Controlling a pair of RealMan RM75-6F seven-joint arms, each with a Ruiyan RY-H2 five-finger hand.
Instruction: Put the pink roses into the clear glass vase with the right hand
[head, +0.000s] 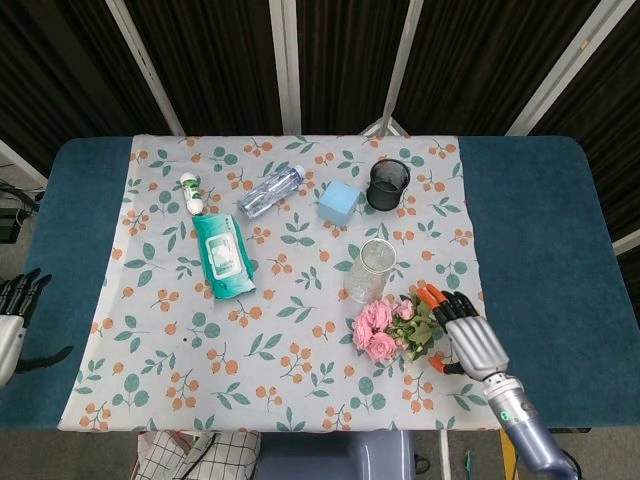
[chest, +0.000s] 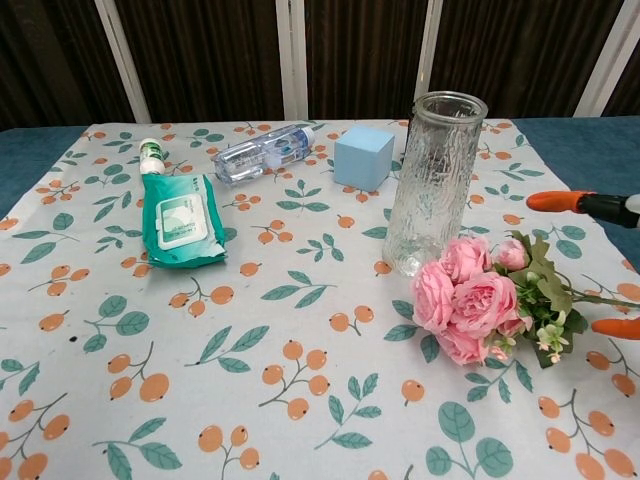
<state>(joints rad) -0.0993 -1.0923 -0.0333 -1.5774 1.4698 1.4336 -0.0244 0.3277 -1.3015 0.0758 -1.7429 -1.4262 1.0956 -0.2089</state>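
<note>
We found the right hand (head: 468, 340) just beside the stem end of the pink roses (head: 390, 328), its fingers spread apart and holding nothing. In the chest view only orange fingertips (chest: 553, 200) entered from the right edge, one above the stems and one below. The left hand (head: 14, 312) sat at the far left edge, well apart from everything; its fingers were open.

The roses lay flat on the flowered cloth (head: 150, 350), just in front of the glass vase (head: 369, 270), which stood upright with its mouth open to the top. The blooms looked to be touching or nearly touching the vase's base in the chest view.

Risks, in our judgement: the stems are thin and low on the cloth, so a closing grasp could slip off them or gather cloth instead. The vase is tall and narrow; a bump from the blooms or the hand while lifting could tip it. Leaves may snag on the rim.

The bunch's long axis ran roughly left to right, blooms toward the robot's left, stems toward the right hand.
</note>
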